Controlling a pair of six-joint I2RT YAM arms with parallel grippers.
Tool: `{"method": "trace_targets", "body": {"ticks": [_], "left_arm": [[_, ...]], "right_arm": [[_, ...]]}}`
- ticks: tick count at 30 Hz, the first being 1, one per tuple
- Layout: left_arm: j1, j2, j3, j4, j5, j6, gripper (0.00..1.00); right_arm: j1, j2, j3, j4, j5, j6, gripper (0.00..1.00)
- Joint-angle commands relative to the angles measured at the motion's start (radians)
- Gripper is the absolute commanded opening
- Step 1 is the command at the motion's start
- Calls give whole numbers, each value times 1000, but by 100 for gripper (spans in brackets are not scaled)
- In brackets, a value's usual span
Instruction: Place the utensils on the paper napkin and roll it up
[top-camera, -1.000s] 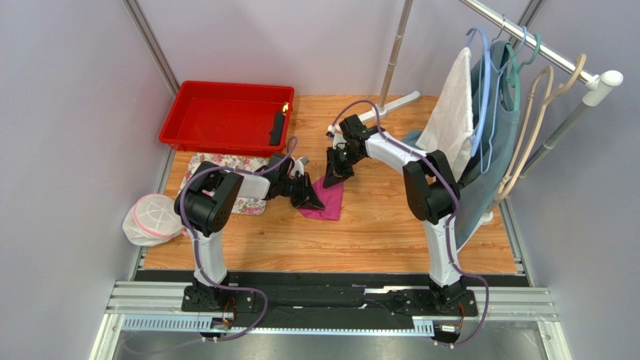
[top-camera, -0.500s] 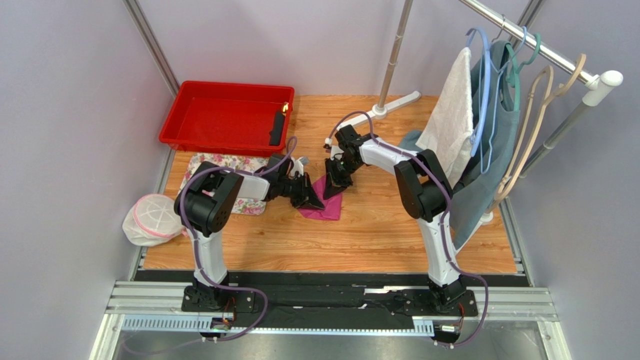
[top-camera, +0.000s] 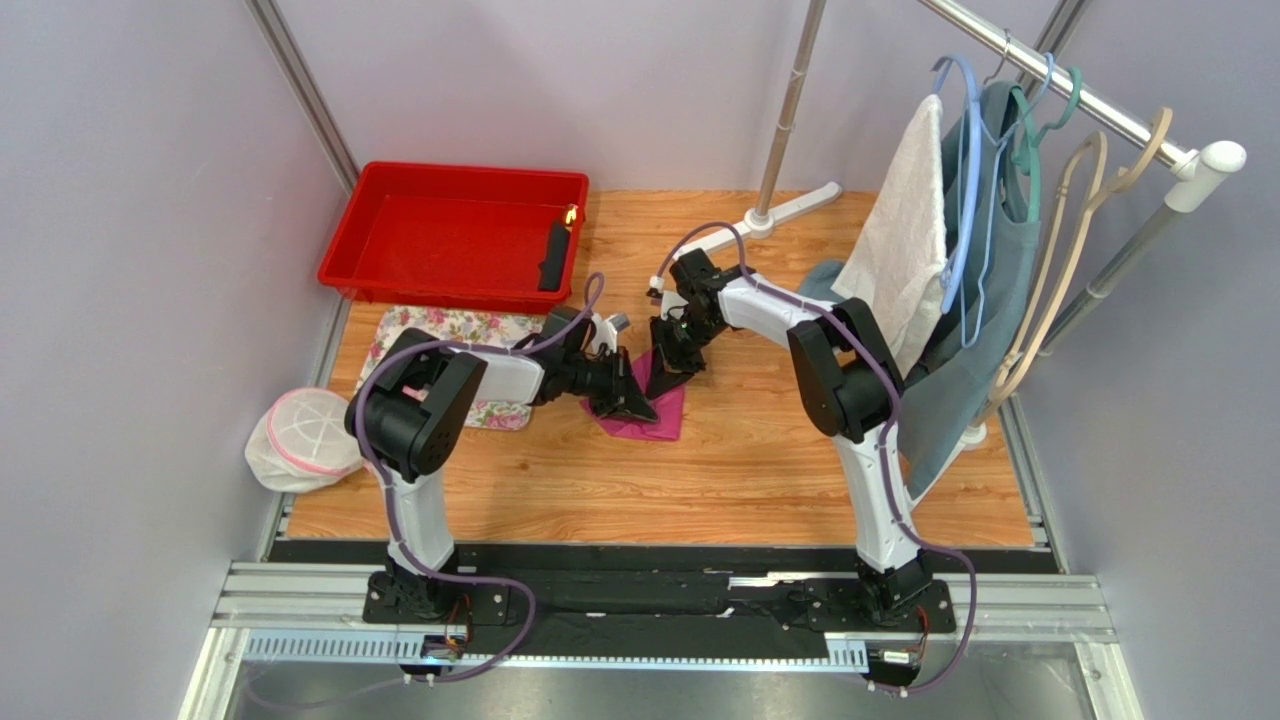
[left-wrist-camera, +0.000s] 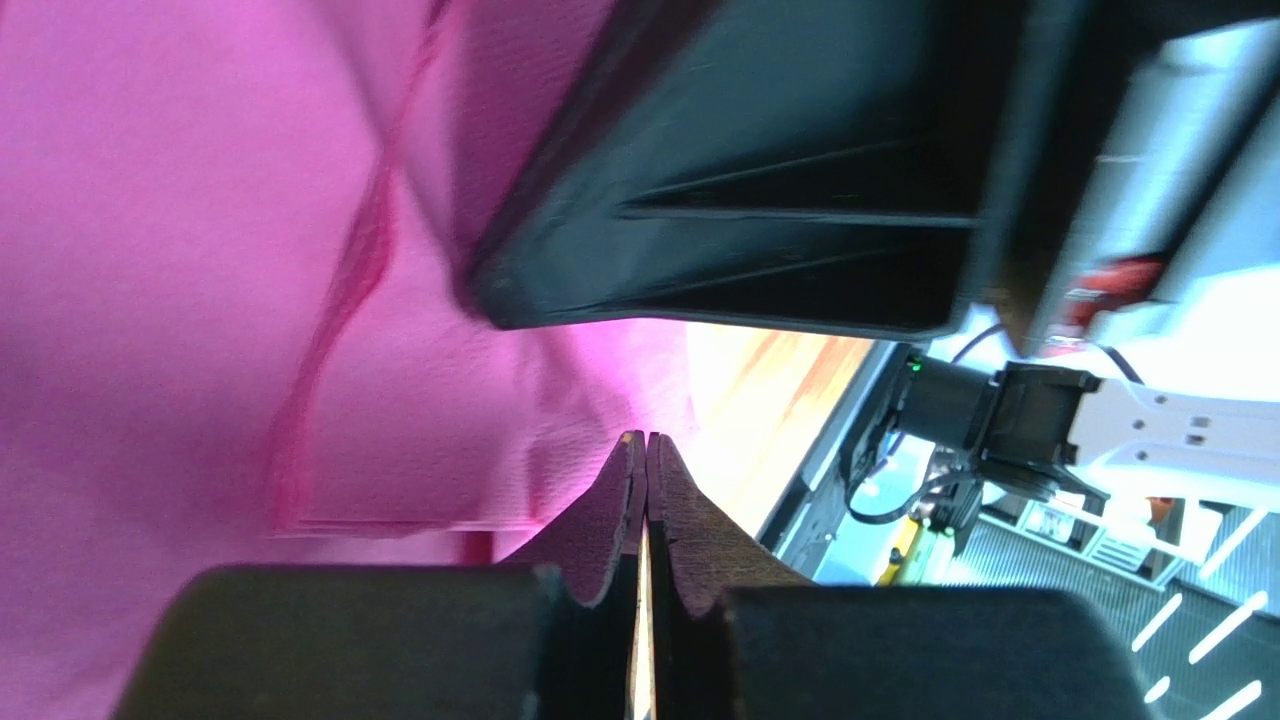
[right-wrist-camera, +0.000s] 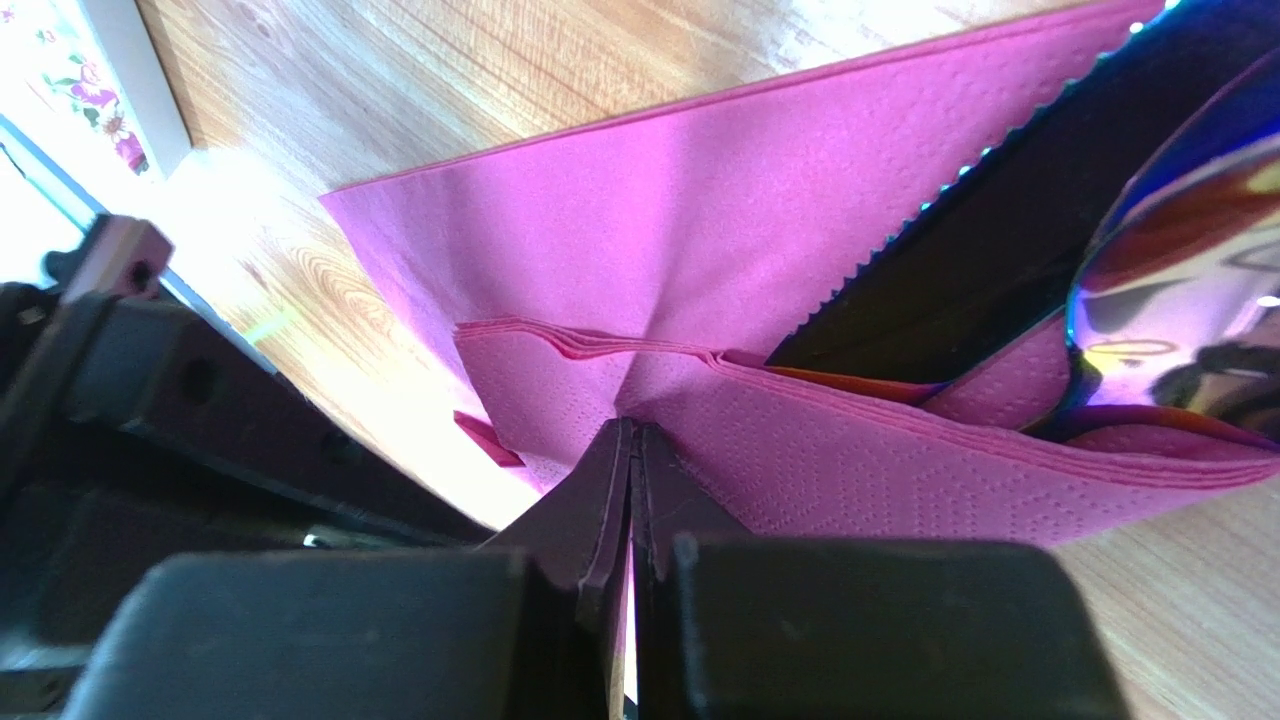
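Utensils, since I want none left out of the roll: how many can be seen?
2. A serrated knife and a shiny spoon beside it, both in the fold of the paper napkin. More may be hidden inside.

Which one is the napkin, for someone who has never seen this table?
Find the wooden table and its red tray at the far left. Nearer, about mid-table, lies the napkin, folded over dark cutlery. It is small and plain magenta, unlike the white floral cloth left of it.
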Motion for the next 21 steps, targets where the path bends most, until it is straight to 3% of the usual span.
{"method": "trace_targets", "body": {"ticks": [1,11,15,21], "left_arm": [[1,47,1,-68,-31,31,1],[19,114,1,-119,-94,34,0],[24,116,0,-114,-97,31,0],[27,111,4,-108,-94,31,0]], "right_arm": [[3,60,24,21,100,-45,1],[0,62,81,-2,91,-55,3],[-12,10,106,-1,28,-31,15],[-23,-100,104,-13,8,-20,21]]}}
